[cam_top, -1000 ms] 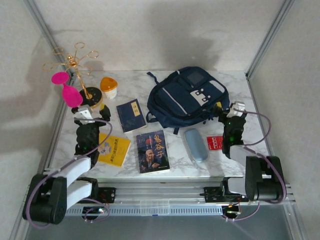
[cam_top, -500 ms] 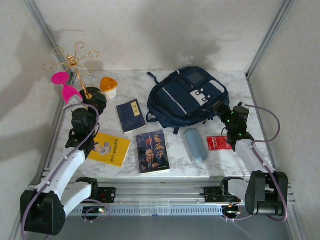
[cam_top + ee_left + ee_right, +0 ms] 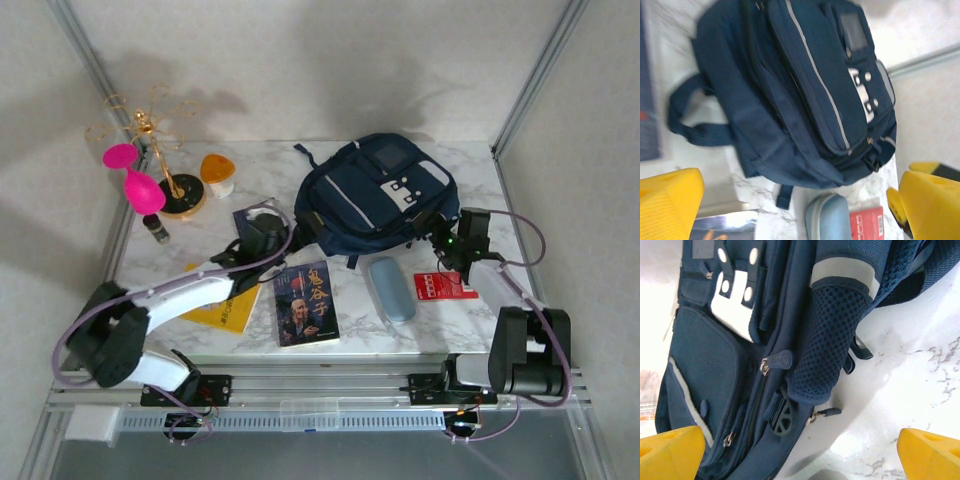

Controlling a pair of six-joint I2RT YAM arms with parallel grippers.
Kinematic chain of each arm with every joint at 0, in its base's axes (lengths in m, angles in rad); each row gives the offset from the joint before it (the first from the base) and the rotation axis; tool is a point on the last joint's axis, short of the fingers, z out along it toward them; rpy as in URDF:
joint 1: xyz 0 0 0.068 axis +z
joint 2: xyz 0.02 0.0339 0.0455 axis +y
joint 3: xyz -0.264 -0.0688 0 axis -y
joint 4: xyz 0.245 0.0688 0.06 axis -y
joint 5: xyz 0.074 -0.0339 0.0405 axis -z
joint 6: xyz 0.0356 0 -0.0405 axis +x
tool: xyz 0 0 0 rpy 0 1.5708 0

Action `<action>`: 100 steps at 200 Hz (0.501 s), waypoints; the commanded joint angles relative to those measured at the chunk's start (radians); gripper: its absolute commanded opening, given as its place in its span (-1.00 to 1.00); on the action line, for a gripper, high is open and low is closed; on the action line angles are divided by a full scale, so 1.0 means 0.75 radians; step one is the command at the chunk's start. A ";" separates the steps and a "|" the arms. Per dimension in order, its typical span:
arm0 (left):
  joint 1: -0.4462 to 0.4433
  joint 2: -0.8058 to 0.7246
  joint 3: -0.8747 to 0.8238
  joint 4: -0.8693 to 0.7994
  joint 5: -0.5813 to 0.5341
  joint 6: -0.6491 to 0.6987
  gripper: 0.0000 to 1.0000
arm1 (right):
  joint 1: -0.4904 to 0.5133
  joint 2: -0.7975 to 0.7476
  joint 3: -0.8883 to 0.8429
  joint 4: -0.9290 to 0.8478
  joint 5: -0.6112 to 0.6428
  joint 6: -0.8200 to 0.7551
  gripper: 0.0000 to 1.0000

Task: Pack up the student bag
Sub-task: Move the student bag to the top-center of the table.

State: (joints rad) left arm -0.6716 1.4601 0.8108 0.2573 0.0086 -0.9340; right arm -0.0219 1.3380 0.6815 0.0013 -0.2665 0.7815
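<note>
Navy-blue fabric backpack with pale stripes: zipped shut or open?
Shut, as far as visible: the navy-blue striped fabric backpack lies flat, no compartment gaping, no interior showing.

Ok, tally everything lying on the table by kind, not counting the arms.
Student bag: 1
Books: 3
Light-blue case: 1
Red packet: 1
Gold wire stand: 1
Pink paddle-shaped item: 1
Orange-lidded cup: 1
Small dark bottle: 1
Total: 10

White marble bench (image 3: 262, 170) with school things laid out on it.
The student bag (image 3: 375, 195) lies at the back centre. Nearer the front edge, a yellow book (image 3: 232, 312), a portrait-cover book (image 3: 305, 303), a pale blue case (image 3: 392, 288) and a red packet (image 3: 440, 286) lie in a row. A gold stand (image 3: 180, 195), an orange-lidded cup (image 3: 217, 173) and a small dark bottle (image 3: 157, 230) fill the back-left corner.
</note>
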 commanded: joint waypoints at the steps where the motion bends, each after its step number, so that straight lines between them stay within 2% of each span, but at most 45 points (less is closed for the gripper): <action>1: -0.058 0.135 0.120 0.086 -0.010 -0.023 0.99 | -0.011 0.084 0.072 0.062 -0.037 0.046 0.97; 18: -0.080 0.254 0.193 0.129 -0.031 0.007 0.99 | -0.010 0.139 0.095 0.107 -0.028 0.047 0.97; 39: -0.080 0.385 0.277 0.192 -0.035 0.056 0.99 | -0.012 0.223 0.112 0.201 -0.102 0.069 0.97; 67: -0.078 0.520 0.395 0.200 -0.117 0.104 0.99 | -0.006 0.311 0.136 0.291 -0.161 0.090 0.82; 100: -0.041 0.602 0.508 0.156 -0.208 0.170 0.99 | 0.048 0.310 0.110 0.358 -0.139 0.103 0.63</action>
State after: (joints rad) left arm -0.7261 1.8877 1.1297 0.3626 -0.0654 -0.8673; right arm -0.0158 1.5692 0.7574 0.1883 -0.3454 0.8379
